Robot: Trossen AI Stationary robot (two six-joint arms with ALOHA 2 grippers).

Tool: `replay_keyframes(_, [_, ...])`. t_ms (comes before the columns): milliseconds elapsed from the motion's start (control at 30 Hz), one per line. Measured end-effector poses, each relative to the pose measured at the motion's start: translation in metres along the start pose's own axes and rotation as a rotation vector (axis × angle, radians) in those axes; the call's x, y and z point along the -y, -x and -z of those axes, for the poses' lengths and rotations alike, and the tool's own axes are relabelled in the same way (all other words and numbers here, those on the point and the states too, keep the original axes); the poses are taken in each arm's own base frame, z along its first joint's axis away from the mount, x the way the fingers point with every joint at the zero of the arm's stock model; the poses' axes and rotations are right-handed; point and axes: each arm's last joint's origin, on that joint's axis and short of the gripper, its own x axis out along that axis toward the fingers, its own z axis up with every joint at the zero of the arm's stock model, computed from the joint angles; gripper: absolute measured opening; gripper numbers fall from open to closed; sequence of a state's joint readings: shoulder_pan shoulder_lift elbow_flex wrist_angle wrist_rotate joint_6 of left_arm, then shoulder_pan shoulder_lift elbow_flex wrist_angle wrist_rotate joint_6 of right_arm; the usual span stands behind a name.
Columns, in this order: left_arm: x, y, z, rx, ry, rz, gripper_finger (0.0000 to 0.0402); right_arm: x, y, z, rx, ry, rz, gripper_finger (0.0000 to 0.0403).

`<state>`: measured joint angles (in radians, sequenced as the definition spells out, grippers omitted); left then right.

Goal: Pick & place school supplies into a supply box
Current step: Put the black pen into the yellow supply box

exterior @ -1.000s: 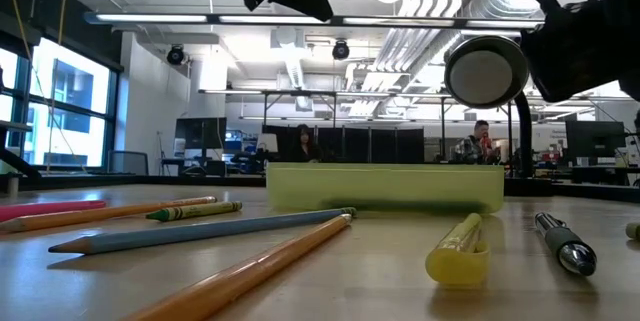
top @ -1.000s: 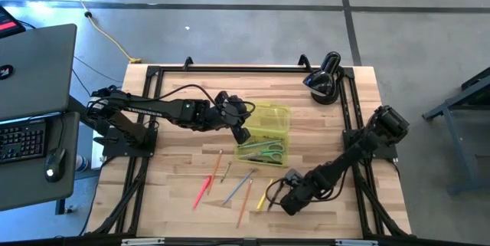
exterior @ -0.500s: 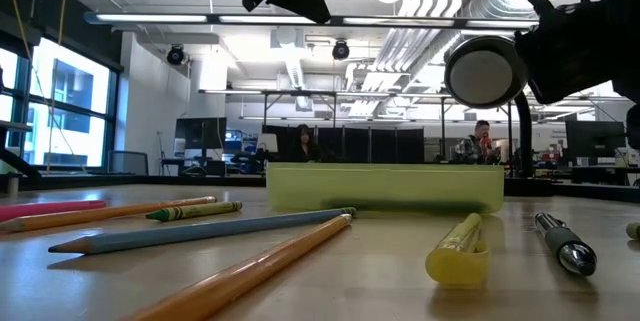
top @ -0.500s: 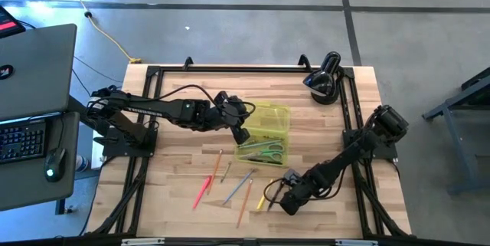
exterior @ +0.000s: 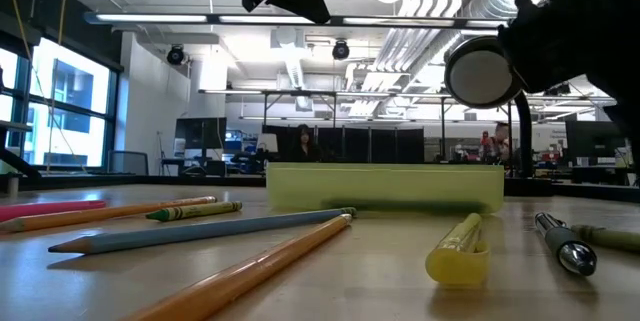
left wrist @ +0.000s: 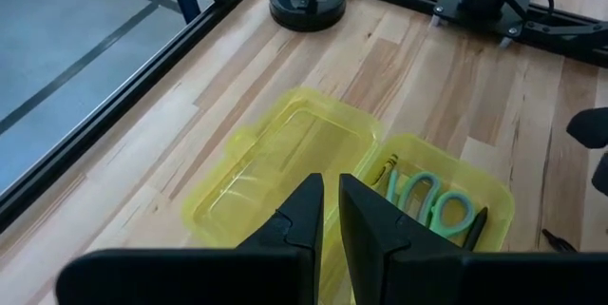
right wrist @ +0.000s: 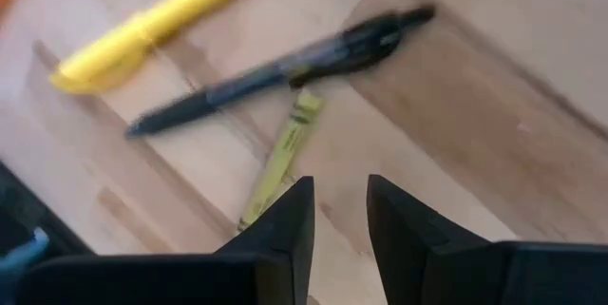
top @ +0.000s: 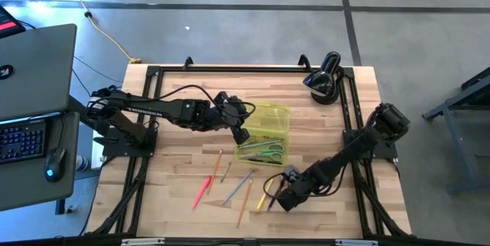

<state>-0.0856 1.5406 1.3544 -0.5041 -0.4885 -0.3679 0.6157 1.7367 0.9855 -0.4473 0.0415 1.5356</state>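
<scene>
While the right claw [right wrist: 334,212] hangs low over the near part of the table, its two dark fingers are seen parted by a narrow gap and holding nothing. Just beyond its fingertips, an olive crayon [right wrist: 280,158] lies flat on the wood, with a black pen [right wrist: 285,70] crossing just past it and a yellow marker [right wrist: 161,22] farther on. For the step in hand, judged to be a pick of one of these, the fingers should be set astride a single item, across its length, so that the pen beside it is not caught as well.

Farther across the table, more pencils [top: 230,181] are scattered near the yellow-green box [top: 262,152], which lies open beside its lid [left wrist: 275,167]. Green-handled scissors [left wrist: 427,200] are already lying in the box.

Above the box edge, the left claw [left wrist: 330,212] is held waiting, its fingers nearly closed and empty. Care should be taken that the two arms are kept apart when the carried item is brought over the box, and release should be made low over the tray. A black lamp [top: 325,79] stands at the far corner.
</scene>
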Motion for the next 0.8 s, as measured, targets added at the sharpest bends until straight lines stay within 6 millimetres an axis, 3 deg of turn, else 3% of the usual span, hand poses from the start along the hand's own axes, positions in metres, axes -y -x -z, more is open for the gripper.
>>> replay_keyframes(233, [0.0,0.0,0.0,0.0,0.0,0.0,0.0067,-0.007,0.0,0.001,0.052,0.075,-0.073,0.0078])
replay_keyframes(467, [0.0,0.0,0.0,0.0,0.0,0.0,0.0067,-0.012,0.001,-0.004,0.105,0.77,-0.089,0.0078])
replay_keyframes(800, [0.002,0.0,0.001,-0.022,0.003,0.056,0.0067,-0.035,0.006,-0.005,0.319,1.374,-0.245,0.0078])
